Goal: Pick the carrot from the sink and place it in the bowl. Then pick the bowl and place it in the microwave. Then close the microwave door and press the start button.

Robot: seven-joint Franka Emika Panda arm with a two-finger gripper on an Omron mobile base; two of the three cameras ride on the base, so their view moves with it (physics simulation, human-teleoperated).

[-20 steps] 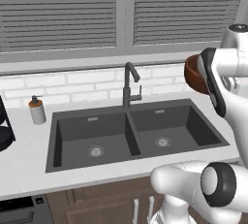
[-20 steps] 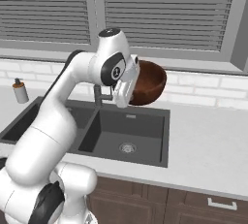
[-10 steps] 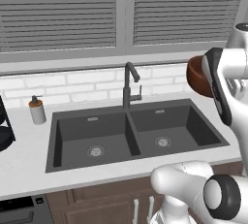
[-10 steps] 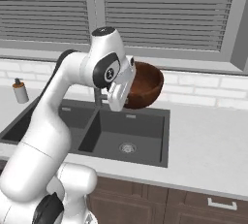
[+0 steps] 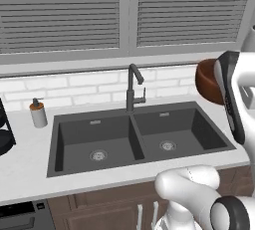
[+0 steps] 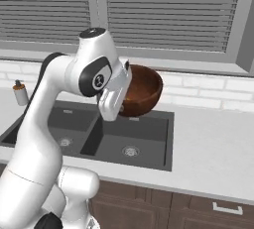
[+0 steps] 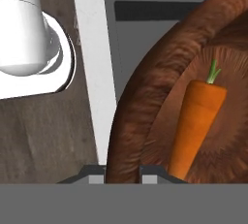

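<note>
So from the hand view we get the good stuff: the carrot is lying inside the bowl, just past the fingers on the inner side of the wall, green stub pointing away from them. Neither base view lets us see the carrot in the bowl, so we'd never know it was in there from those. What the right base view gives us instead is the big picture, with the bowl hanging in the air on the far side of the gripper, its opening facing mostly upward, above the right basin of the sink. The left base view just catches an edge of the bowl poking out from behind the arm, plus the whole sink, its dark faucet and a little soap dispenser on the counter off to the side. As for the fingers, we can see them set narrowly apart with the bowl's thick rim running right between them, one tip on the outside and one on the inside, so they're clamped on the wall of the bowl.
</note>
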